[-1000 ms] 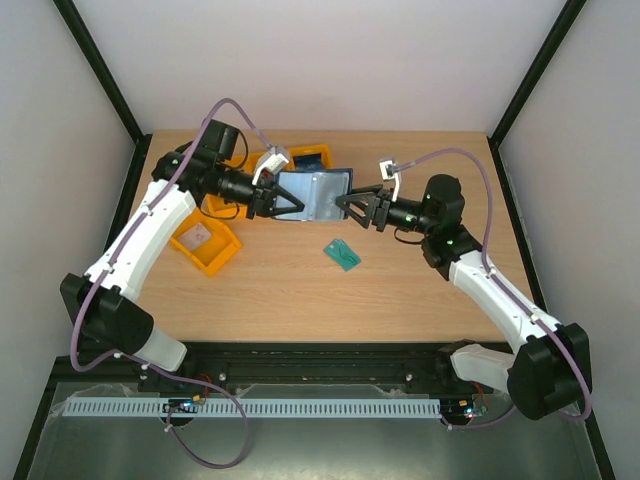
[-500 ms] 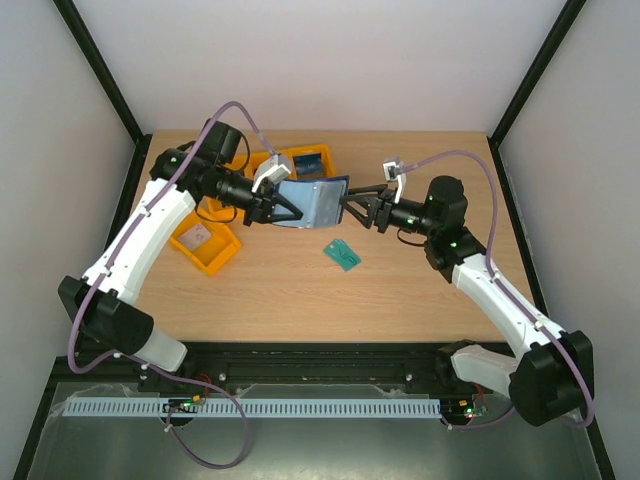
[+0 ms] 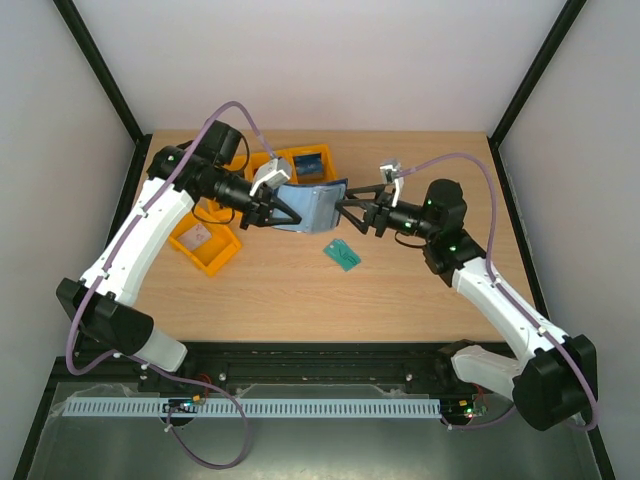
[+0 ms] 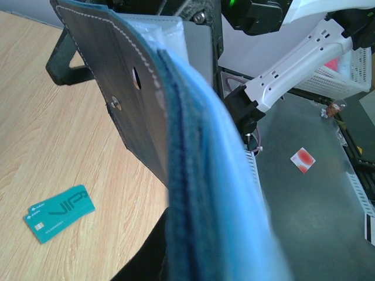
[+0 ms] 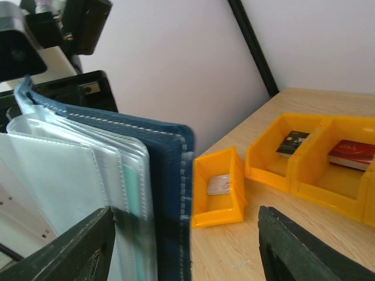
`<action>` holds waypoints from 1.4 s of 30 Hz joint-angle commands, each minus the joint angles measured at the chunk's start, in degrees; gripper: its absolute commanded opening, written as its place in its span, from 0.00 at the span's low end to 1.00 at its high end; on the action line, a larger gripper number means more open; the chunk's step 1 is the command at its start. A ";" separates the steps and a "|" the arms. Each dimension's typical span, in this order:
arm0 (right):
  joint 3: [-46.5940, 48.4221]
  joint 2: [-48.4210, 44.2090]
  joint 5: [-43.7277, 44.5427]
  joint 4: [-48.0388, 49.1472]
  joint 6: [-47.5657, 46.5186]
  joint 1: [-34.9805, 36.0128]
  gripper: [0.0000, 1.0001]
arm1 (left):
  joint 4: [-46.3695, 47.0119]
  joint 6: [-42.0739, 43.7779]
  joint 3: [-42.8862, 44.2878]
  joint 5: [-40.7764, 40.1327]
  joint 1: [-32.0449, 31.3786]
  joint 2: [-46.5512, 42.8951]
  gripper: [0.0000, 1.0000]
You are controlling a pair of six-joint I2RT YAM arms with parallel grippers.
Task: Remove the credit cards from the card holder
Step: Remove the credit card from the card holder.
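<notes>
**A:** Any room around the card holder (image 3: pixel 318 203)?

**B:** Plenty. Held up off the bench (image 3: pixel 300 300), well inside all four edges. Bare wood towards the arms, with only two overlapping teal cards (image 3: pixel 342 254) lying flat just below. Orange bins (image 3: pixel 215 258) behind and to the left, near the far-left corner.

**A:** Gripped how?

**B:** Pinched at its left end by the left claw (image 3: pixel 290 212), closed on it. Right claw (image 3: pixel 345 207) at the opposite end, fingers spread wide, navy edge between them but not clamped.

**A:** Pointing which way?

**B:** Long axis left to right, from one claw to the other. Clear sleeves (image 5: pixel 70 175) fanned towards the right wrist. Cards inside them? Cannot tell. Dark booklet and red booklet lying in the bins.
</notes>
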 commanded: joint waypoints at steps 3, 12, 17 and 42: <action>-0.75 0.82 -3.41 8.36 1.78 2.98 0.68 | -1.41 2.41 1.71 2.72 -0.64 -0.85 0.02; -0.77 2.63 -3.11 13.95 5.26 6.56 0.50 | -0.66 1.82 1.09 2.09 -0.65 -1.18 0.02; -0.93 3.29 -2.68 15.43 7.80 6.89 0.14 | 5.86 -7.37 -0.31 -2.95 -0.66 -1.34 0.09; 0.66 2.21 1.84 10.16 6.17 9.19 0.03 | 21.01 -24.29 -5.41 -12.58 -1.91 -0.78 0.14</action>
